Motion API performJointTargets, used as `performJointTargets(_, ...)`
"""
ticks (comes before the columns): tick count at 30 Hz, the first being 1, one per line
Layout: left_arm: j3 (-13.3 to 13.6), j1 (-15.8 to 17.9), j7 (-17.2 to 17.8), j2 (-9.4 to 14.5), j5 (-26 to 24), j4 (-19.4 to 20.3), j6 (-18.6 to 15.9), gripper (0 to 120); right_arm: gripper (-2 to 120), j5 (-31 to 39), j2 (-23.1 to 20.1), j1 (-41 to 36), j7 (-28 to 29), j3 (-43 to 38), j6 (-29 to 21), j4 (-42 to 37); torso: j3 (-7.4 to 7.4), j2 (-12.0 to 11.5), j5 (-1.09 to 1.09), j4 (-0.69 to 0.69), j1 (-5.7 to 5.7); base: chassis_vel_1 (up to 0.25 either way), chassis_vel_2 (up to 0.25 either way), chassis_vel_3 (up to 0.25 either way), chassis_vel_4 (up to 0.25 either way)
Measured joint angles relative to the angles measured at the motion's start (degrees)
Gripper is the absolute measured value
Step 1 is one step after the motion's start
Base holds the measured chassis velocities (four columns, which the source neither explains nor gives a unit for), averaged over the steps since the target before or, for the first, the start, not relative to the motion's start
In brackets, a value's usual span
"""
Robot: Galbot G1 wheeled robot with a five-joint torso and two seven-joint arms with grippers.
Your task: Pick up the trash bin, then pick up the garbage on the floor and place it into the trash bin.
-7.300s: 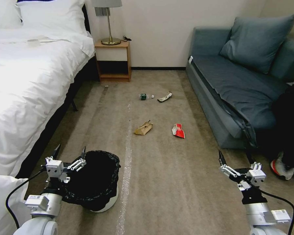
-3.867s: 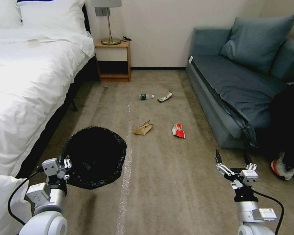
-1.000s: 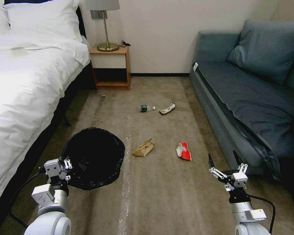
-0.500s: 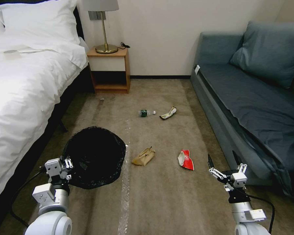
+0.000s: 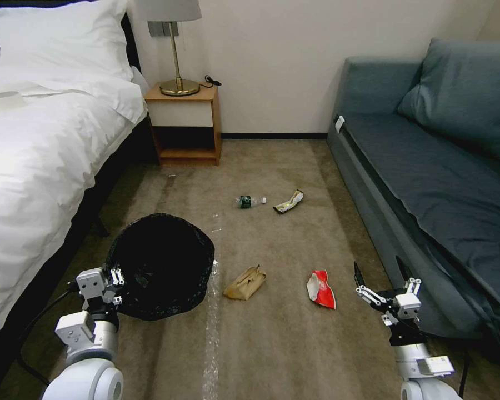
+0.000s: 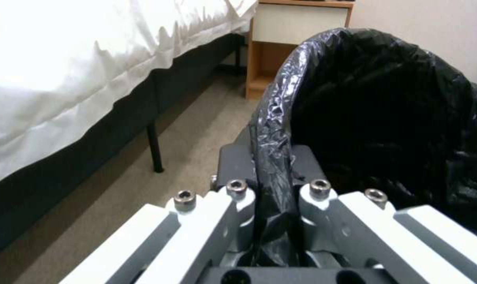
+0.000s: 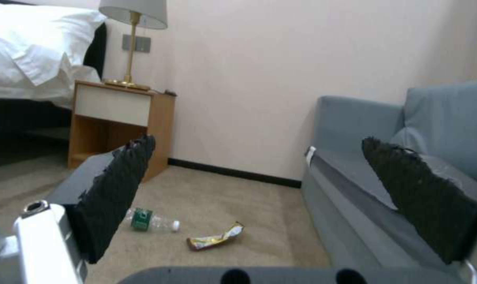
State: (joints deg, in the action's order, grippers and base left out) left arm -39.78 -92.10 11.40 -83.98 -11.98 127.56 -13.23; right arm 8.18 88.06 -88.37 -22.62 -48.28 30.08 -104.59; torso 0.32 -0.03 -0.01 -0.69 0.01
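Left gripper: fingers pinched on the near rim of the trash bin, black liner bunched between them, as seen in the left wrist view. Bin held low on the robot's left, mouth turned up toward the head camera, dark inside. Its bottom edge is hidden by its own bulk, so cannot tell whether it clears the carpet.

Right gripper: fingers spread wide, nothing between them, held low at right, just beside the front of the blue sofa. Fingers point ahead toward the far wall.

Garbage, all on the carpet:
- crumpled tan paper bag, just right of the bin, apart from it.
- crushed red-and-white carton, between the paper bag and the right gripper, near the gripper's left finger.
- small clear bottle with green label and white cap, lying on its side farther ahead.
- crumpled wrapper, just right of the bottle, not touching it. Both also show between the right gripper's fingers in the right wrist view.

Surroundings: white bed along the left; wooden nightstand with a brass lamp against the far wall.
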Motion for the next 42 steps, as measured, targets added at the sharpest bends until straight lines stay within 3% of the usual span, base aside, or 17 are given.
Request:
performJointTargets(14,0.0,0.18,-0.01,-0.01,-0.11,-0.66,0.09,5,100,-1.01,-0.07,0.8,0.74,-0.02,2.37,1.44,0.01,0.0,0.0,0.0,0.01,-0.114,0.112,0.105,-0.111)
performJointTargets(23,0.44,0.17,0.0,-0.16,-0.22,-1.29,0.25,5,100,-5.5,-3.45,2.53,4.1,2.18,2.46,4.15,-0.01,0.0,0.0,0.0,0.0,-0.005,0.006,0.008,-0.008)
performJointTargets(28,0.49,0.36,-0.12,-0.06,-0.11,-1.65,0.26,5,100,-3.46,-6.13,4.82,3.1,4.74,-1.29,8.22,0.0,0.0,0.0,0.0,0.0,0.0,0.0,0.0,0.0)
performJointTargets(31,0.59,0.56,-0.61,-0.06,1.34,0.06,0.04,5,100,1.06,-9.61,7.97,3.2,8.4,-7.21,13.36,0.0,0.0,0.0,0.01,0.0,0.0,0.0,0.0,0.0)
performJointTargets(37,1.63,1.54,-0.7,-0.77,3.71,2.39,-0.25,5,100,7.03,-12.82,12.0,3.59,12.49,-12.4,19.92,0.0,0.0,0.01,0.0,0.0,0.0,0.0,0.0,0.0)
performJointTargets(42,2.54,2.6,0.11,-1.27,6.13,1.07,-0.03,5,100,11.32,-14.27,16.37,3.52,15.64,-15.3,25.49,0.0,0.0,-0.01,0.02,0.01,0.0,0.0,0.0,0.0)
